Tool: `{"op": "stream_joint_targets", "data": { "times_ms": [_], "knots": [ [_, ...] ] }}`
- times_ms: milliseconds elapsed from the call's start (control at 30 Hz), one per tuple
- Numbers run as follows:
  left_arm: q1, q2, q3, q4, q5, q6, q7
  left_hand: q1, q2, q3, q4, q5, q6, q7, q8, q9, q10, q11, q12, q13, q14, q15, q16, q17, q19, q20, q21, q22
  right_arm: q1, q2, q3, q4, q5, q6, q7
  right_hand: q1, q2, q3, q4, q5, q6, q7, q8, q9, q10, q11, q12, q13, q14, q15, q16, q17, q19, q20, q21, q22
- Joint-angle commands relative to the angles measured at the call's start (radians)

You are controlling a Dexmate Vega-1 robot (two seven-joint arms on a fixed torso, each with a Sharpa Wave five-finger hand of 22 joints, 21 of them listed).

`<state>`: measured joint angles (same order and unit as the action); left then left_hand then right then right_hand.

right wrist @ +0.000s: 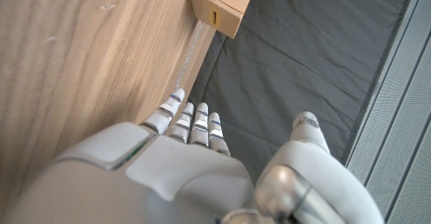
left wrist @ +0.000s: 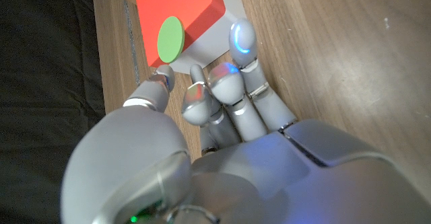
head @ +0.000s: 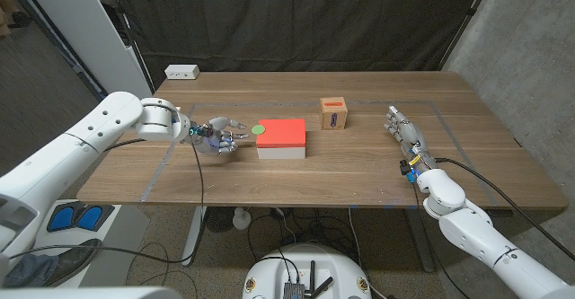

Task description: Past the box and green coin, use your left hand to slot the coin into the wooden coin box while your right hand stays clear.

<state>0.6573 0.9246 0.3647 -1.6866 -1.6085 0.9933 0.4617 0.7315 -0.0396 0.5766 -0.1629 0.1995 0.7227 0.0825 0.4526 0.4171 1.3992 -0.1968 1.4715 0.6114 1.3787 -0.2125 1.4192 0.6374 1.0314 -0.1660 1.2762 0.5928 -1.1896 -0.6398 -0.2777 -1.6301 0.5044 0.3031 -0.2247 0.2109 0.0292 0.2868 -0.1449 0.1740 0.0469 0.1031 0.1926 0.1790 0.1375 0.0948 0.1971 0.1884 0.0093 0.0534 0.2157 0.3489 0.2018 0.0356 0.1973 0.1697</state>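
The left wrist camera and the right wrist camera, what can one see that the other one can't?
The left wrist view has the green coin lying on the red top of the box, with the left hand just short of the coin, fingers apart and holding nothing. The right wrist view has the right hand with straight fingers and nothing in it, and the wooden coin box further along, with a dark slot in its side. Both views have the wooden table.

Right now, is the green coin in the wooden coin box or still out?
Out. The green coin lies flat on the red-topped box, the left hand just beside it, apart from the wooden coin box.
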Motion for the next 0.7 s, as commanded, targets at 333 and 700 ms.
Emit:
{"op": "stream_joint_targets", "data": {
  "times_ms": [333,700],
  "knots": [
    [0.02,-0.016,-0.016,-0.007,0.067,-0.022,-0.071,-0.018,-0.008,0.008,0.0,-0.004,0.001,-0.002,0.0,-0.006,-0.002,-0.005,0.003,0.017,0.008,0.002,-0.002,0.003,0.008,-0.048,0.012,-0.007,-0.004,-0.006,-0.002,-0.015,-0.006,-0.008,-0.004,0.011,-0.001,0.003,-0.003,0.004,0.007,0.0,0.005,0.005,0.011,-0.004,0.003,0.002,0.01,0.005,0.008,0.001,0.01,0.003,0.0,0.005],
    [0.006,-0.037,-0.008,0.005,0.092,-0.016,-0.076,-0.017,-0.011,0.01,-0.004,-0.005,-0.008,0.007,-0.008,-0.016,-0.004,-0.006,0.004,0.028,0.006,0.002,-0.007,-0.004,0.008,-0.047,0.012,-0.024,-0.006,-0.006,-0.004,-0.012,-0.008,-0.009,-0.003,0.013,0.001,0.003,-0.004,0.004,0.01,0.0,0.006,0.005,0.012,-0.005,0.003,0.002,0.01,0.003,0.008,0.001,0.01,0.003,0.0,0.005]
  ]
}}
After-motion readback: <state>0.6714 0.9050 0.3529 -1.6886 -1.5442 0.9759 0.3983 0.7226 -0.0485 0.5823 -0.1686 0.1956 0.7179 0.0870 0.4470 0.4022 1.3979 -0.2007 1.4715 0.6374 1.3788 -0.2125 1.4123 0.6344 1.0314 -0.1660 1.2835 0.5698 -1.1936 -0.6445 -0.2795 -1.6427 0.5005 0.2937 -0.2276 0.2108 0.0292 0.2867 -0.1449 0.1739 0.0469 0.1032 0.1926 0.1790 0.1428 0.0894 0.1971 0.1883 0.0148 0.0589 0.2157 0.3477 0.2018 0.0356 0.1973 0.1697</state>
